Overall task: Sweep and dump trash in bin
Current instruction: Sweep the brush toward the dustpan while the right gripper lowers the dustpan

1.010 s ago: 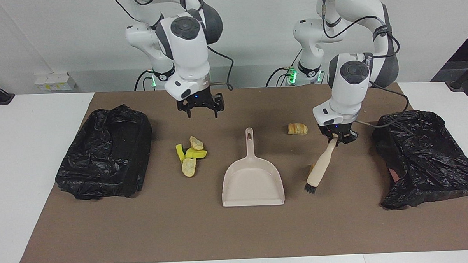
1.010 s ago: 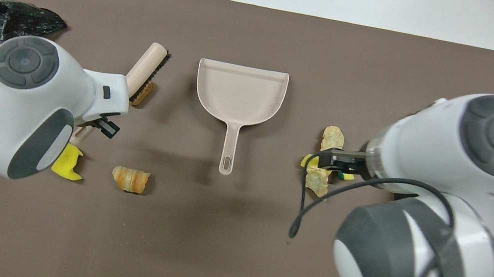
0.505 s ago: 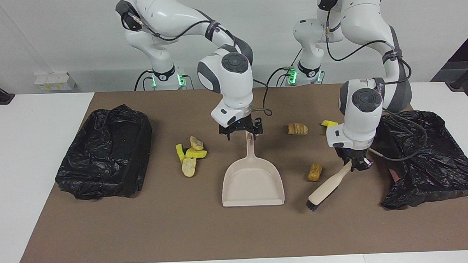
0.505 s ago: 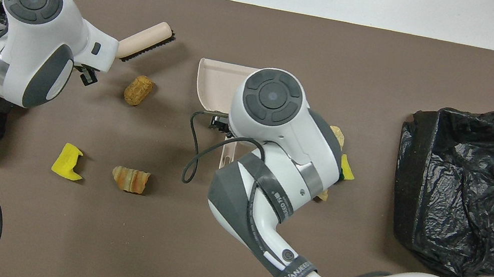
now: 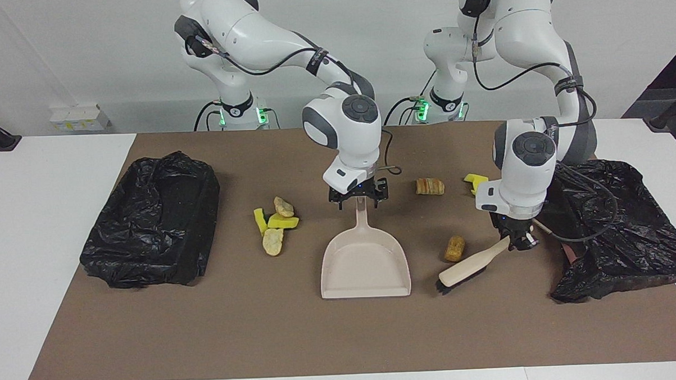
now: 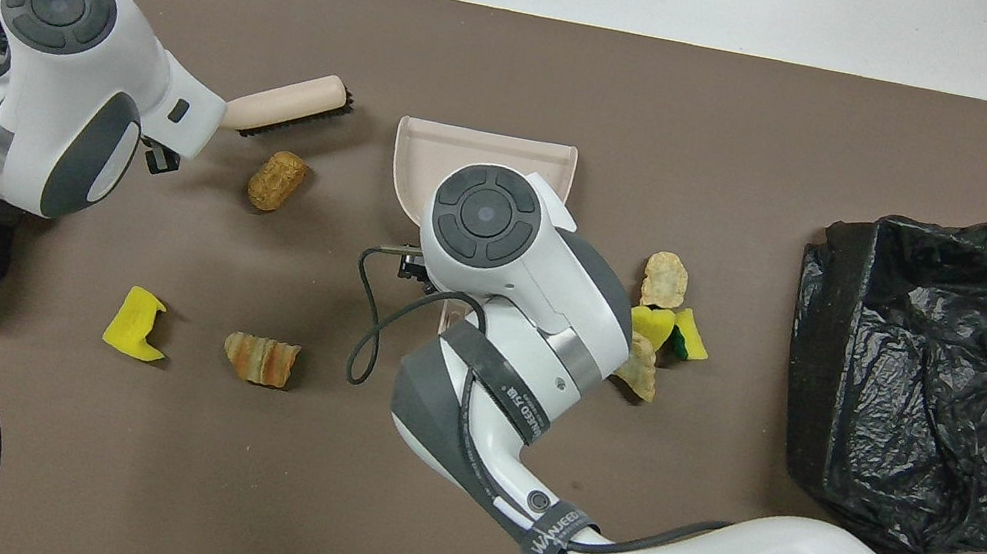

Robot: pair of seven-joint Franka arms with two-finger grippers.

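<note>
Sweeping has not begun in earnest: every scrap of trash lies loose on the brown mat (image 5: pixel 298 337) and the dustpan (image 5: pixel 364 262) is empty, flat on the mat between the two arms.

Both tools are being taken up. The left gripper (image 5: pixel 518 241) is closed tight on the handle end of the hand brush (image 5: pixel 470 268), which slants down with its bristle end resting on the mat beside the dustpan's open mouth. The right gripper (image 5: pixel 359 199) has its jaws spread wide just over the tip of the dustpan handle; it grips nothing yet, so the pan is not secured.

Trash sits in two groups. One cluster (image 5: pixel 274 223) of yellow sponge chunks and pale bread lumps lies between the dustpan and the black-lined bin (image 5: pixel 153 219) at the right arm's end. Toward the left arm's end are three separate pieces: a tan lump (image 5: pixel 455 248) just beside the brush, a bread roll piece (image 5: pixel 430 186) nearer the robots, and a yellow sponge scrap (image 5: pixel 475 180) near the left wrist. A second black-lined bin (image 5: pixel 626 225) stands at that end.

Left to do, by my reading: clamp the pan handle, brush all pieces into the pan, then lift and tip it into a bin.
</note>
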